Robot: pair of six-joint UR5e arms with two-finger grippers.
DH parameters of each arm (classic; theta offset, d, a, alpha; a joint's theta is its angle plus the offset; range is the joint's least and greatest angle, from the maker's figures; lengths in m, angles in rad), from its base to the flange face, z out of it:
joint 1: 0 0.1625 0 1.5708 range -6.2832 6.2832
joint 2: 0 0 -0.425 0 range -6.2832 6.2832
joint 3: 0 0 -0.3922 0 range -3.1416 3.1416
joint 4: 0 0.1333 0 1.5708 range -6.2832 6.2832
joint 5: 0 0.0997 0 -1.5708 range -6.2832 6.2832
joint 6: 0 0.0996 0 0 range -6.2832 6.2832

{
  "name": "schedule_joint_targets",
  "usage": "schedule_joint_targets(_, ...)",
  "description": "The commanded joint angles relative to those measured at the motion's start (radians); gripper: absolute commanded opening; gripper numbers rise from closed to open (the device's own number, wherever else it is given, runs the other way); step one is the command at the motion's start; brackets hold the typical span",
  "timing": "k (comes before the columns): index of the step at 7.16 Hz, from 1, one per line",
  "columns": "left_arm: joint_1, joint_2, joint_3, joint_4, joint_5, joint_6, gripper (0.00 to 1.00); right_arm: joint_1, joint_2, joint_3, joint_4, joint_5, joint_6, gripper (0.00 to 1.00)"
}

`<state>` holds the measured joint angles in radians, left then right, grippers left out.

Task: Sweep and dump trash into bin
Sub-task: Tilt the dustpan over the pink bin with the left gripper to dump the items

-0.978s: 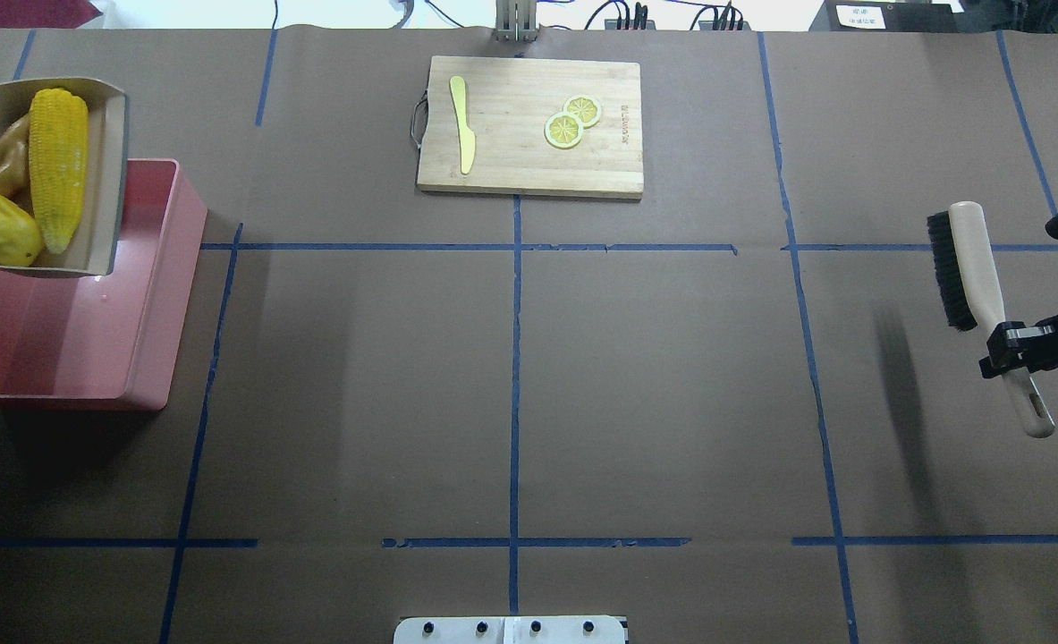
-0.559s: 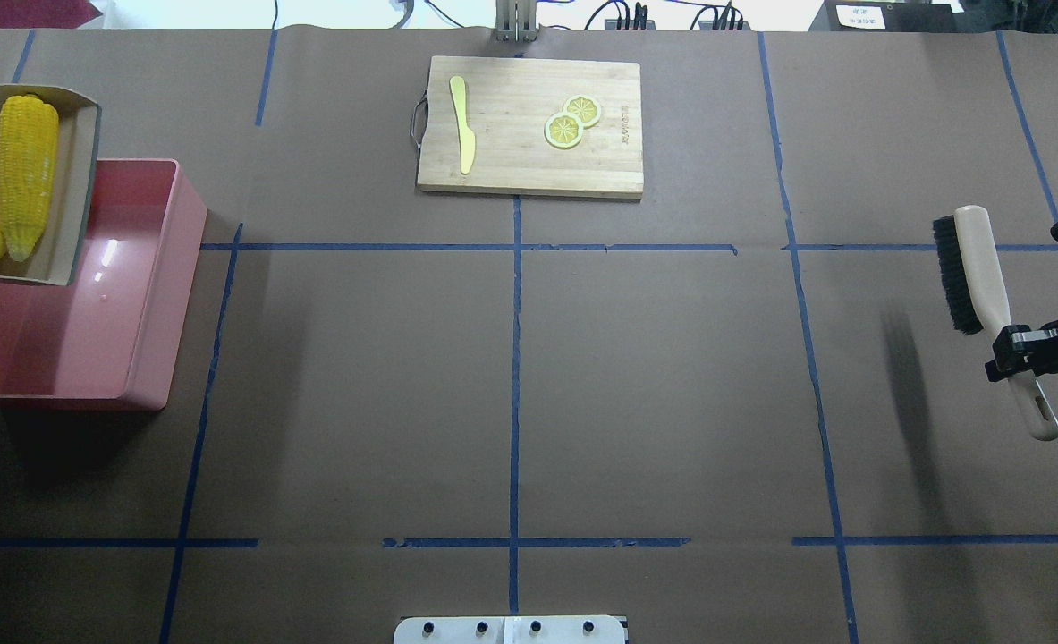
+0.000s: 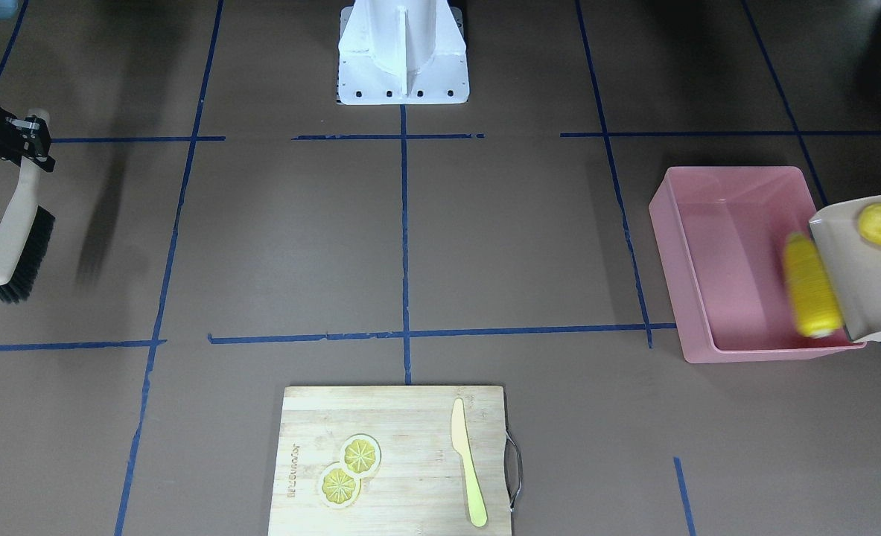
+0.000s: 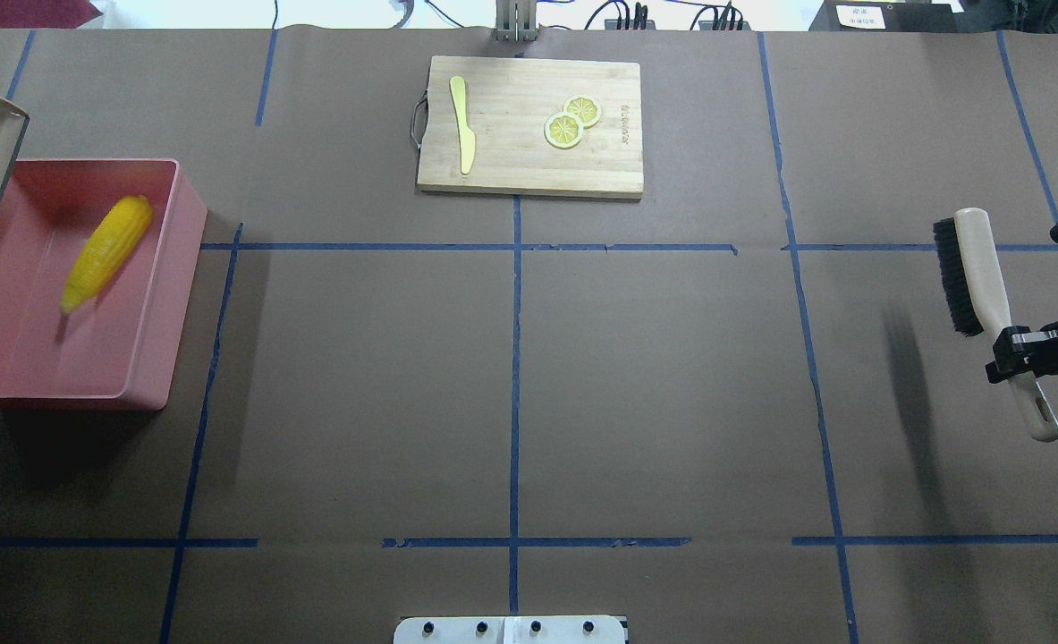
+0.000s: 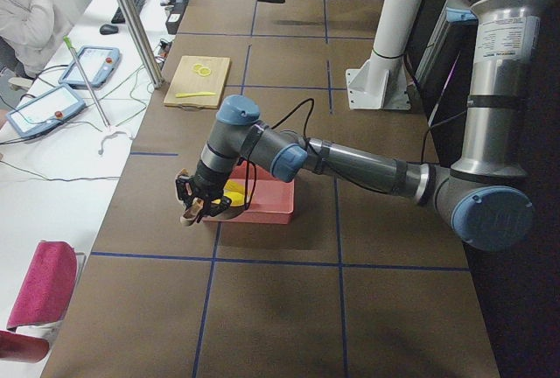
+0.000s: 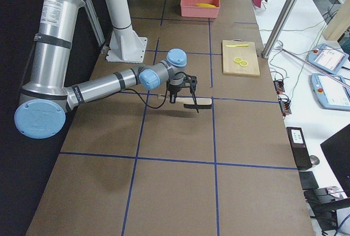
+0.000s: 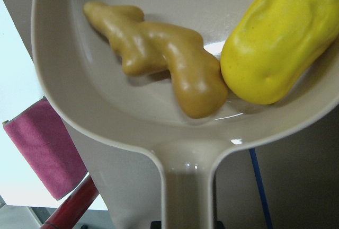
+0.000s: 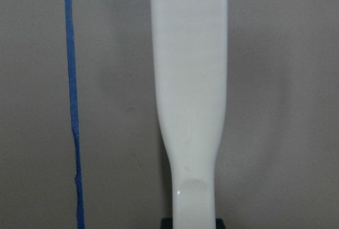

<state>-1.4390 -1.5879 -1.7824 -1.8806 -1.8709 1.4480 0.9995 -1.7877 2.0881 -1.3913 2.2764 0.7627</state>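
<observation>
Left pincer (image 5: pixel 196 206) clenched on handle of tilted beige plastic dustpan (image 3: pixel 850 275), knobbly tan ginger root (image 7: pixel 159 62) and rounded yellow lump (image 7: pixel 278 35) just ahead in it, yellow corn cob (image 4: pixel 106 253) below-beyond in large pink rectangular plastic tub (image 4: pixel 187 277), lying slantwise; right pincer (image 4: pixel 1020 351) grips white plastic brush (image 4: pixel 982 268), far off.

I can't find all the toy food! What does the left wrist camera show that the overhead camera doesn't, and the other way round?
Only the left wrist view plainly shows the ginger root and the yellow lump, side by side. Only the overhead view shows the corn cob inside the pink bin, the brush in the jaws of the right gripper, and the cutting board with knife and lemon slices. Both show the beige dustpan.
</observation>
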Motion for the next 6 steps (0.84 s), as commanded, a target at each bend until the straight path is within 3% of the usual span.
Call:
schedule_joint_targets(1, 0.014, -0.001, -0.006, 0.002, 0.029, 0.040, 0.03, 0.001, 0.001, 0.003, 0.000, 0.000, 0.003, 0.00)
schedule_joint_targets(3, 0.025, -0.001, -0.017, 0.002, 0.087, 0.083, 0.03, 0.001, 0.001, 0.010, 0.001, 0.000, 0.012, 0.00)
schedule_joint_targets(6, 0.028, -0.010, -0.025, 0.024, 0.037, 0.042, 0.03, -0.001, 0.001, 0.001, 0.002, 0.000, 0.010, 0.00)
